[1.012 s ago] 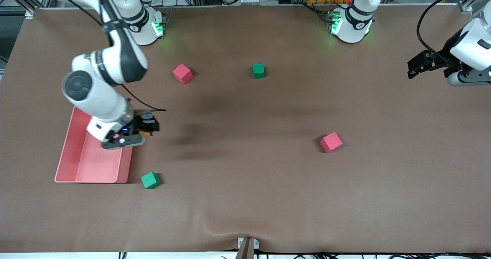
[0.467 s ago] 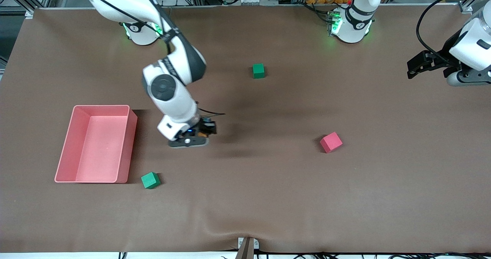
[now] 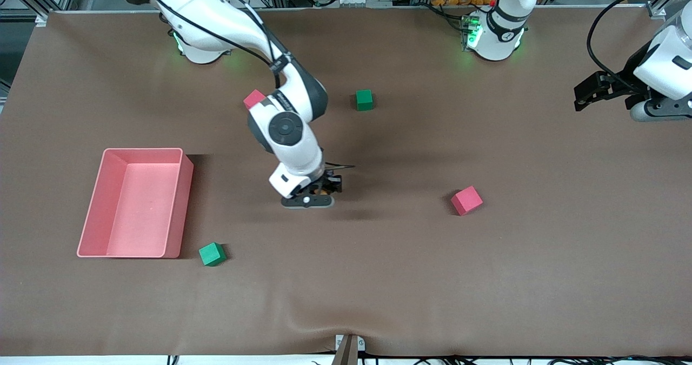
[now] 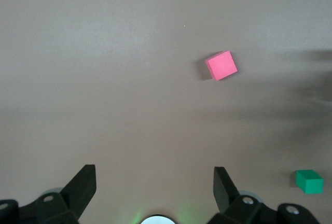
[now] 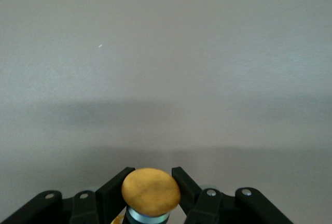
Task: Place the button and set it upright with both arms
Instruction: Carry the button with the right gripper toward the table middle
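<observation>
My right gripper (image 3: 323, 191) hangs over the middle of the brown table, shut on the button (image 5: 151, 192). In the right wrist view the round orange cap sits between the two black fingers (image 5: 115, 189), with a bluish ring under it. In the front view only a speck of orange shows at the gripper. My left gripper (image 3: 586, 95) waits open and empty up at the left arm's end of the table; its two fingers (image 4: 83, 185) stand wide apart in the left wrist view.
A pink tray (image 3: 113, 246) lies at the right arm's end. Green cubes (image 3: 212, 254) (image 3: 364, 99) and red cubes (image 3: 466, 200) (image 3: 253, 99) are scattered on the table; one red cube is partly hidden by the right arm. The left wrist view shows a red cube (image 4: 221, 65) and a green cube (image 4: 309, 181).
My right arm has swung from over the pink tray's edge toward the table's middle, carrying the button. The left arm has not moved.
</observation>
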`<control>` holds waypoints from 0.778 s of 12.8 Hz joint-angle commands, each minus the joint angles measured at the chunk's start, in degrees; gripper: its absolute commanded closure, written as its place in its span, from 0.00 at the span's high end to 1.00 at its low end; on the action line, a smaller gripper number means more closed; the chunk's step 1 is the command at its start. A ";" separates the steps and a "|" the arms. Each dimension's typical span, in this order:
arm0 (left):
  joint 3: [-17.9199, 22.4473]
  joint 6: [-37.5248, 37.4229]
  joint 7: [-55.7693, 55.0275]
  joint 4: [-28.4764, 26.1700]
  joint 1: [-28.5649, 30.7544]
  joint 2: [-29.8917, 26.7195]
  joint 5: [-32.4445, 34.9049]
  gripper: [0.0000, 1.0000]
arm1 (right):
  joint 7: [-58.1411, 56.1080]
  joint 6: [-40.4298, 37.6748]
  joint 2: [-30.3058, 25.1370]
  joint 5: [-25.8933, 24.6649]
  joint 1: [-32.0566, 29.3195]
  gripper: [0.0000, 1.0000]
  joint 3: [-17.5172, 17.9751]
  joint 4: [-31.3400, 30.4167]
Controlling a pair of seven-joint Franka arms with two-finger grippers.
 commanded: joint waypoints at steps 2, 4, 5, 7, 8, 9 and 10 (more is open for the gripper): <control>-0.40 0.48 -0.73 -0.16 0.35 -0.39 0.75 1.00 | 4.38 4.90 7.62 -1.41 5.11 0.00 -0.89 6.07; -0.40 0.48 -0.73 -0.07 0.35 -0.48 0.67 1.00 | 4.56 5.44 10.70 -1.33 7.22 0.00 -2.20 8.96; -0.31 0.48 -0.73 -0.07 0.35 -0.57 0.67 1.00 | 4.56 5.62 11.93 -1.33 8.45 0.00 -3.43 10.11; -0.40 0.39 -0.73 -0.24 0.44 -0.57 0.67 1.00 | 4.91 5.71 13.35 -1.33 9.42 0.00 -4.23 11.52; -0.40 0.39 -0.73 -0.24 0.44 -0.57 0.67 1.00 | 5.00 6.23 13.61 -1.41 9.60 0.21 -4.58 11.53; -0.40 0.39 -0.73 -0.24 0.35 -0.57 0.67 1.00 | 5.00 6.84 13.62 -1.41 9.69 0.95 -4.93 11.35; -0.40 0.48 -0.73 -0.59 0.35 -0.57 0.75 1.00 | 5.00 7.11 13.53 -2.37 9.95 1.00 -4.94 11.26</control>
